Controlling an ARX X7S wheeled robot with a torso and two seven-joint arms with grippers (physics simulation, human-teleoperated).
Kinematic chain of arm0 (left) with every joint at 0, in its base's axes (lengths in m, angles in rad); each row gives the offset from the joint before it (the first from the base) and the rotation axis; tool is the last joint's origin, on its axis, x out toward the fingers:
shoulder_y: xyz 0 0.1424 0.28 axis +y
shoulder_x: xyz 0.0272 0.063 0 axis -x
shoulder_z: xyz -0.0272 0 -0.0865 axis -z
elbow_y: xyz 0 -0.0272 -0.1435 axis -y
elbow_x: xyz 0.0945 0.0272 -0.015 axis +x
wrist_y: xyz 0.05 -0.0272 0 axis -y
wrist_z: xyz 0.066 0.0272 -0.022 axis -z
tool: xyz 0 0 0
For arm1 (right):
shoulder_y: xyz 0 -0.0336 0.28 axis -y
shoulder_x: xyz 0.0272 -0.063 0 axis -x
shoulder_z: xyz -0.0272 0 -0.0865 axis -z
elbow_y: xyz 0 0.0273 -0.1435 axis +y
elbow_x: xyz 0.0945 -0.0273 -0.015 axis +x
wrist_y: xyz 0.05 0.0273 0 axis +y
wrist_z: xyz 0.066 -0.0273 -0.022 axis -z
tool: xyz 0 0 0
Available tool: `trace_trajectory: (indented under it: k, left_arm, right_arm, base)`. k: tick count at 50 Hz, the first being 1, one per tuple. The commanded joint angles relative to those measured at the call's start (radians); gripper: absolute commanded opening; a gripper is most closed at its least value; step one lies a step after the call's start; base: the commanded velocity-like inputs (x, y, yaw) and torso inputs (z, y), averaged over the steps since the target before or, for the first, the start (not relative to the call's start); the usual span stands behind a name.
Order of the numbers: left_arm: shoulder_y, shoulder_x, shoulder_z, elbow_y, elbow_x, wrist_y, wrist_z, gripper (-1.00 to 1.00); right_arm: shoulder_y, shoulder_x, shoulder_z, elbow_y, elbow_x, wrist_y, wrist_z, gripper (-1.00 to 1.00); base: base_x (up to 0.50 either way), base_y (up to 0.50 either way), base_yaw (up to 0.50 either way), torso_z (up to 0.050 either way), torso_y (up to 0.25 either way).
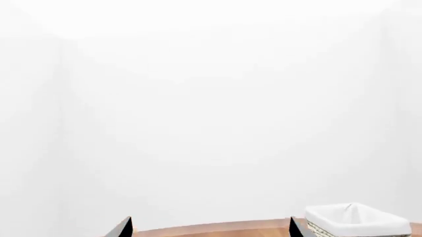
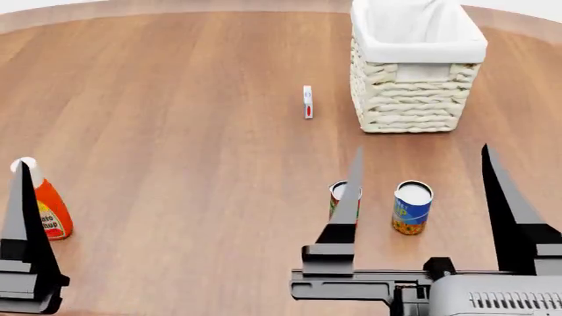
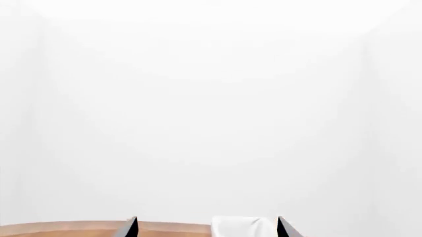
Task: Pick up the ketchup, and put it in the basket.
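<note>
A: Jaws first. Right gripper (image 2: 422, 164) — fingers spread wide apart in the head view, nothing between them but the table (image 2: 176, 118) and a can below. Right wrist view agrees: two dark tips apart, empty gap.

B: And the left gripper (image 1: 211, 228)?

A: Head view shows only one of its fingers (image 2: 25, 217), at the picture's left edge. Left wrist view shows both tips well apart, so released, holding nothing.

B: Location of the ketchup (image 2: 49, 205)?

A: Standing upright on the wooden table, near left, just behind that left finger — the finger covers part of the bottle. Whether they touch, I cannot tell. White cap up, label partly readable.

B: The basket (image 2: 412, 99)?

A: Far right on the table, upright, white liner folded over the rim. Well apart from the ketchup. Also seen low in both wrist views.

B: Other items?

A: Red-green can (image 2: 337, 197) partly hidden by the right gripper's inner finger; blue-yellow can (image 2: 412, 208) just beside it, between the two fingers in the head view. A small white carton (image 2: 307, 102) stands near the basket's left side.
</note>
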Motion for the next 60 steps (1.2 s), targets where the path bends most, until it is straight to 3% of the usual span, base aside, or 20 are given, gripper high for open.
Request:
trace_trajectory:
  k: [1,15,22,34,39,60]
  left_arm:
    - [-0.008,-0.016,0.004,0.074,-0.011,-0.043,-0.014,1.00]
    - [-0.003,-0.112,0.038,0.074,-0.108,-0.031,-0.137,1.00]
    - [-0.019,-0.235,0.083,0.074,-0.228,-0.020,-0.293,1.00]
    - [0.014,-0.262,0.103,0.054,-0.233,0.038,-0.324,1.00]
    - [-0.045,-0.376,0.143,0.074,-0.362,0.011,-0.473,1.00]
    - [-0.061,-0.443,0.175,0.065,-0.420,0.041,-0.556,1.00]
  right_arm:
    - [0.025,-0.002,0.011,-0.067,-0.001,0.071,0.012,1.00]
    - [0.013,0.000,0.018,-0.067,0.023,0.054,0.023,1.00]
    - [0.012,0.001,0.019,-0.067,0.029,0.057,0.027,1.00]
    - [0.010,0.001,0.016,-0.067,0.031,0.058,0.027,1.00]
    - [0.011,0.001,0.015,-0.067,0.031,0.059,0.027,1.00]
    - [0.015,0.002,0.018,-0.067,0.036,0.070,0.028,1.00]
  base:
    - [0.00,0.00,0.00,0.000,0.000]
    - [0.48,0.00,0.00,0.000,0.000]
    - [0.50,0.00,0.00,0.000,0.000]
    - [0.50,0.00,0.00,0.000,0.000]
    - [0.50,0.00,0.00,0.000,0.000]
    - [0.50,0.00,0.00,0.000,0.001]
